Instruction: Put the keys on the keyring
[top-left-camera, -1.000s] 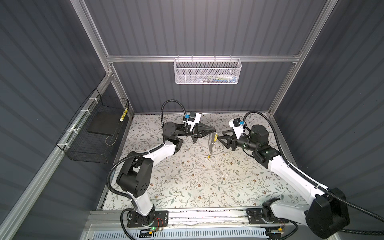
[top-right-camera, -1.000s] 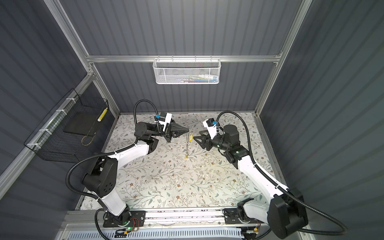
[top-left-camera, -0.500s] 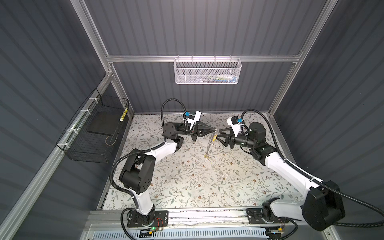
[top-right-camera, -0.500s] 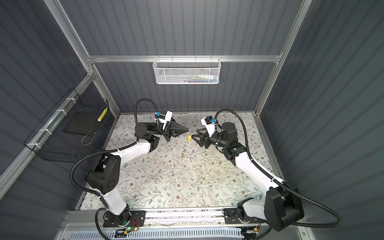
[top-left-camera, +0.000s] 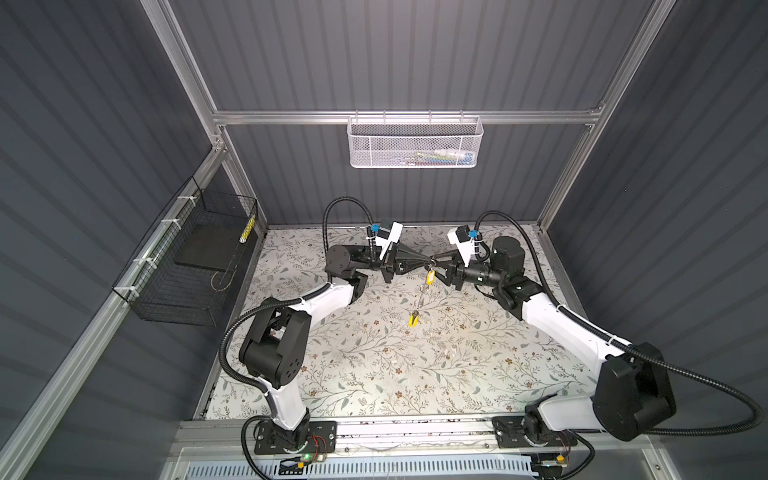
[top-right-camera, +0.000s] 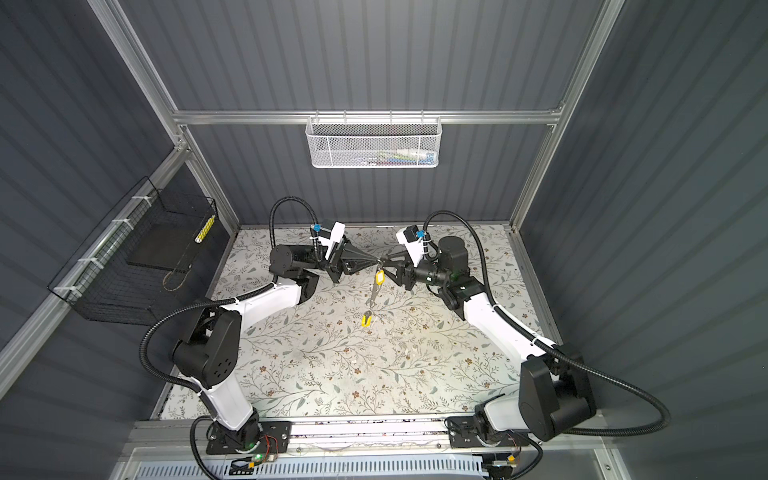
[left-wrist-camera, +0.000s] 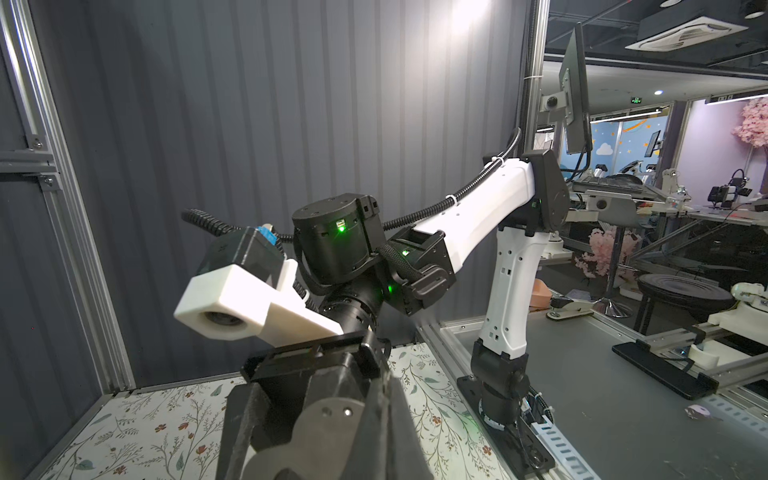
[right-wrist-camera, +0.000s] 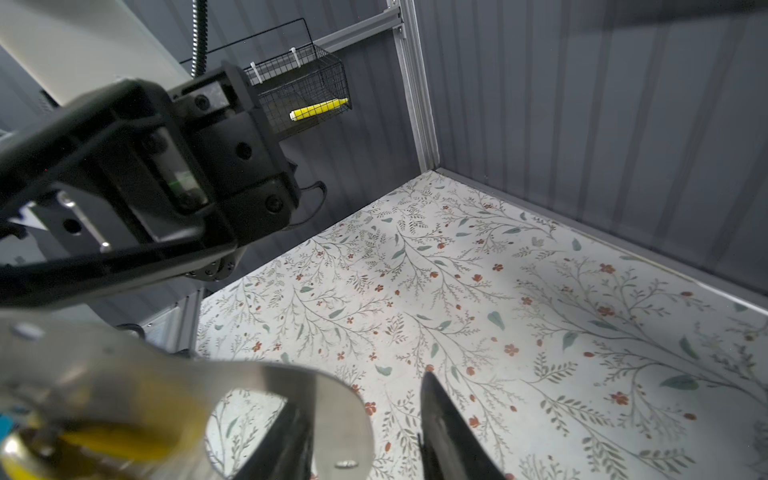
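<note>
In both top views my left gripper is shut on the top of the keyring, a thin grey loop that hangs edge-on. One yellow key sits near its top and another key at its low end. My right gripper faces the left one tip to tip. In the right wrist view the keyring's grey end lies between the parted fingers, with a blurred yellow key beside it. The left fingers are pressed together.
A black wire basket hangs on the left wall and a white mesh basket on the back wall. The floral mat covers the table. Metal frame posts stand at the back corners.
My right gripper has moved left to the keyring's top by the left gripper's tip, and its jaws have narrowed. The left gripper still holds the keyring.
</note>
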